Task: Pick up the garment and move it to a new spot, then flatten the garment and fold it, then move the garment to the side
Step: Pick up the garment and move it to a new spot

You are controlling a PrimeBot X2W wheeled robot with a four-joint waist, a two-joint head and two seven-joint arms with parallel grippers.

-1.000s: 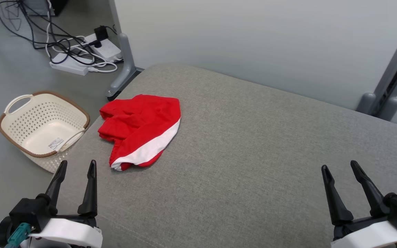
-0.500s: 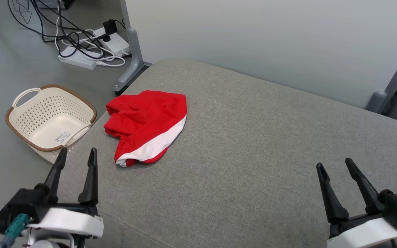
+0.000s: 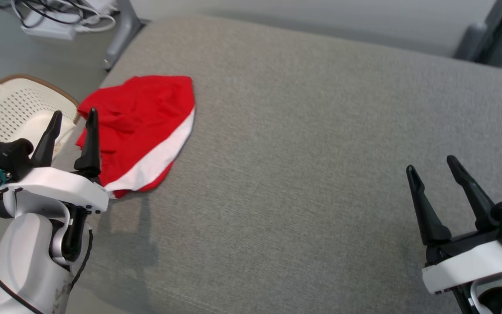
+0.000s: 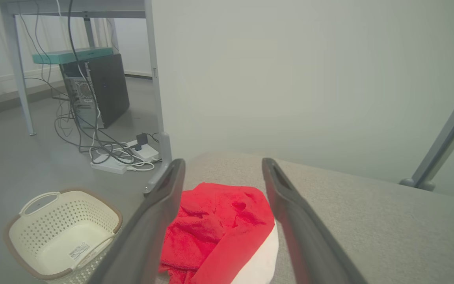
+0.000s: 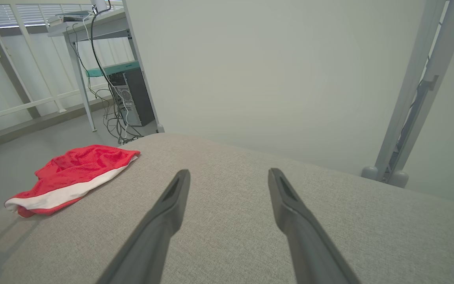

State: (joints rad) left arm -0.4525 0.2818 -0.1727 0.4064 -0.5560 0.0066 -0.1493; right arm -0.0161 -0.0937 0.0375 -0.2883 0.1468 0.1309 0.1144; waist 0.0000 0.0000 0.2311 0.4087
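Now: I am leaning over a grey padded surface (image 3: 303, 144), with both arms reaching in from its near edge.
Left claw (image 3: 74, 111): I am holding it spread wide and empty, hovering just beside the garment's near left edge.
Garment (image 3: 142, 117): red with a white band, it is lying crumpled on the padding directly ahead of my left claw; in the left wrist view it is showing between the two fingers.
Right claw (image 3: 430, 163): I am keeping it wide and empty too, hanging over bare padding, with the garment lying well away to its left.
Basket (image 3: 7, 109): cream with a brown rim, it is sitting on the floor just left of my left claw.
Cables (image 4: 108, 154): they are trailing over the floor far ahead of my left claw.
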